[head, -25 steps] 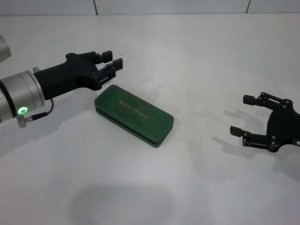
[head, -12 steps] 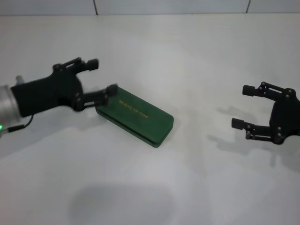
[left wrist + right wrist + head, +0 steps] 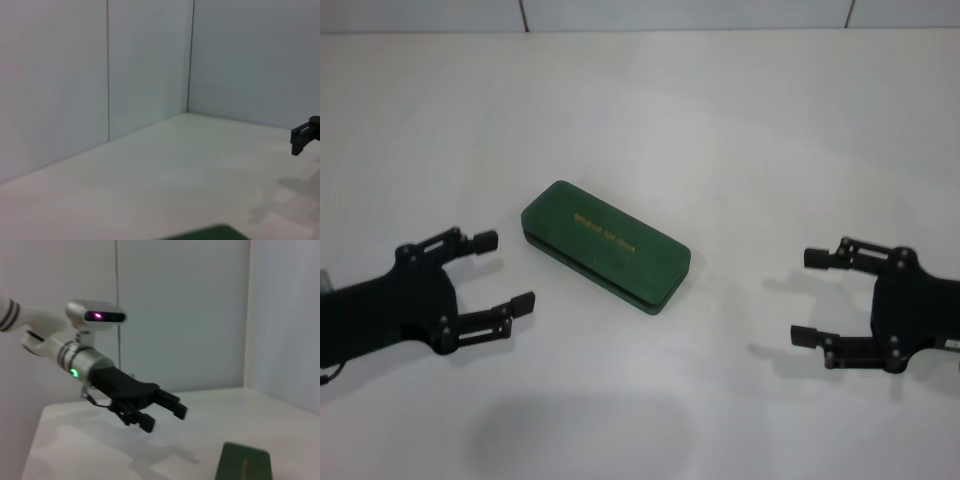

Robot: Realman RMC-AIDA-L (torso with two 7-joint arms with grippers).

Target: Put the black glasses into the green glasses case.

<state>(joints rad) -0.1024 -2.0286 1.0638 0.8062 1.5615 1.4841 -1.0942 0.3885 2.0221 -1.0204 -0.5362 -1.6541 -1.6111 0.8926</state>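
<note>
The green glasses case point(image 3: 606, 246) lies shut on the white table, slanted, with gold lettering on its lid. An edge of it shows in the left wrist view point(image 3: 210, 234) and one end in the right wrist view point(image 3: 245, 464). The black glasses are not in view. My left gripper point(image 3: 503, 271) is open and empty, low over the table to the left of the case; it also shows in the right wrist view point(image 3: 162, 417). My right gripper point(image 3: 812, 296) is open and empty, to the right of the case; one fingertip shows in the left wrist view point(image 3: 304, 137).
The white table point(image 3: 720, 130) runs back to a white panelled wall point(image 3: 670, 14). Nothing else stands on it.
My left gripper has drawn back from the case's far-left end to the table's near left and lower. My right gripper has shifted slightly left and nearer. The case has not moved.
</note>
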